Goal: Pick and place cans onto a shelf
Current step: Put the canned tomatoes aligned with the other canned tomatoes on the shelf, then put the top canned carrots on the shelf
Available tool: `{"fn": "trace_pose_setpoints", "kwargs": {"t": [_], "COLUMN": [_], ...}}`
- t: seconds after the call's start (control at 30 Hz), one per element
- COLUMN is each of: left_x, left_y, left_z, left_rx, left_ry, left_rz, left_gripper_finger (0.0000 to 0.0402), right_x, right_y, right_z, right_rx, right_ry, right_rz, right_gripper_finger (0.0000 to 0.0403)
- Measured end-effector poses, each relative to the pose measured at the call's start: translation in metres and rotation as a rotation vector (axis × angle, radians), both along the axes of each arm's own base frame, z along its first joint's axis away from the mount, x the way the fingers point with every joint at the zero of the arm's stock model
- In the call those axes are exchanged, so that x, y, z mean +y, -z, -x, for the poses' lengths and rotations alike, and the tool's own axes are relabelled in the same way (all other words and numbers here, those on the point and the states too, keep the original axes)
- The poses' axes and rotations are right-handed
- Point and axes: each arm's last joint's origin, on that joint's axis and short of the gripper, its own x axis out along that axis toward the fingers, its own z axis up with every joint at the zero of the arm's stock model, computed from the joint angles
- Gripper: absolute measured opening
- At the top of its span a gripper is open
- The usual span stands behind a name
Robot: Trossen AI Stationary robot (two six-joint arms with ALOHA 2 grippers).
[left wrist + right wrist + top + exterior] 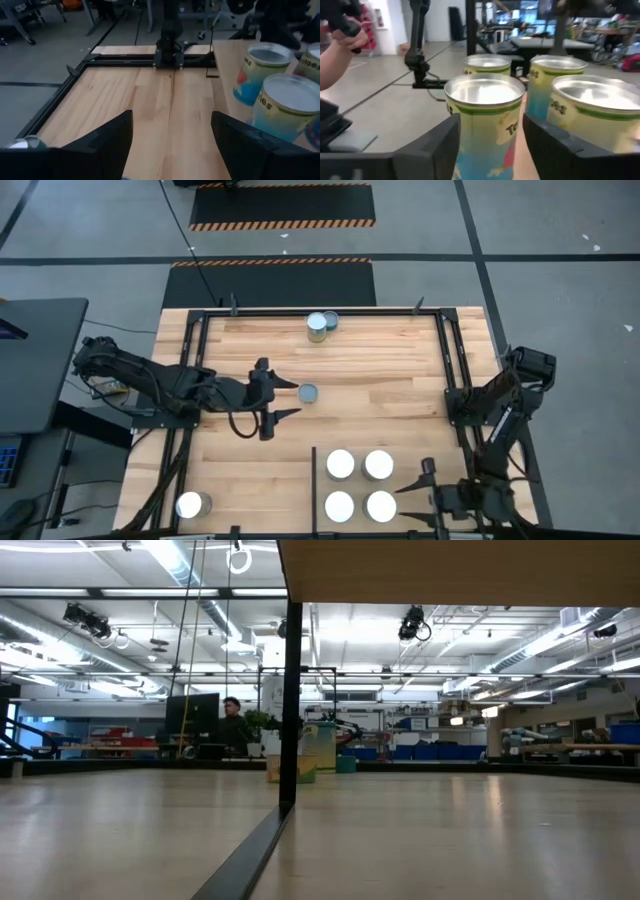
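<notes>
Closing in on the shelf cans

Standing over the counter, I see four cans with bright tops set two by two in the shelf section at its near edge, right of a short black divider bar. The right pincer sits just beside that group; from its wrist, its dark fingers stand either side of the nearest can, parted, and I cannot tell whether they touch it. The left pincer hangs over mid-counter with its jaws spread and nothing in them, a dull blue-grey can just beside its tips. Two more cans stand together at the far edge, and a lone can sits at the near left corner. A person's hand shows off to one side in the right wrist view.
</notes>
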Motion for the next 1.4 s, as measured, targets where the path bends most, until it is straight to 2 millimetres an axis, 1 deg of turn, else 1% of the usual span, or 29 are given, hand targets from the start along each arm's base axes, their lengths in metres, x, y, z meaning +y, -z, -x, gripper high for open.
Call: {"fn": "trace_pose_setpoints", "kwargs": {"t": [0.1,0.2,0.43,0.57,0.67,0.77,0.83,0.9,1.0,1.1,1.17,1.23,1.33,1.4], "left_x": [0.000,0.000,0.000,0.000,0.000,0.003,0.005,0.008,0.013,0.015,0.015,0.016,0.019,0.022], "left_y": [0.000,0.000,0.000,0.000,0.001,0.005,0.008,0.012,0.018,0.023,0.027,0.037,0.059,0.078], "left_z": [0.000,0.000,0.000,0.000,0.001,0.002,0.002,0.004,0.007,0.010,0.010,0.011,0.013,0.012], "left_rx": [0.001,0.000,0.000,-0.001,0.014,0.052,0.083,0.130,0.200,0.247,0.256,0.285,0.309,0.308], "left_ry": [0.000,0.001,0.001,-0.006,-0.012,-0.024,-0.018,-0.028,-0.064,-0.089,-0.093,-0.095,-0.114,-0.125], "left_rz": [0.000,0.001,0.001,0.019,0.027,0.021,0.019,0.013,0.031,0.043,0.043,0.022,0.001,-0.004], "left_gripper_finger": [0.0272,0.0272,0.0272,0.0272,0.0272,0.0272,0.0272,0.0272,0.0269,0.0263,0.0257,0.0250,0.0237,0.0228], "right_x": [-0.002,-0.003,-0.004,-0.005,-0.008,-0.016,-0.025,-0.039,-0.066,-0.093,-0.111,-0.130,-0.158,-0.177], "right_y": [0.000,0.001,0.001,-0.001,-0.012,-0.034,-0.052,-0.068,-0.088,-0.100,-0.103,-0.100,-0.091,-0.084], "right_z": [-0.006,-0.007,-0.009,-0.009,-0.003,0.008,0.013,0.010,-0.004,-0.023,-0.038,-0.054,-0.080,-0.096], "right_rx": [0.004,0.004,0.005,-0.001,-0.022,-0.056,-0.083,-0.111,-0.148,-0.185,-0.193,-0.172,-0.122,-0.098], "right_ry": [-0.020,-0.020,-0.012,-0.005,0.031,0.022,0.018,0.046,0.123,0.148,0.164,0.193,0.236,0.240], "right_rz": [-0.003,0.002,-0.006,0.021,0.024,0.008,-0.009,-0.009,0.015,0.046,0.061,0.065,0.049,0.034], "right_gripper_finger": [0.0197,0.0188,0.0185,0.0185,0.0185,0.0185,0.0185,0.0185,0.0185,0.0188,0.0193,0.0200,0.0215,0.0227]}}
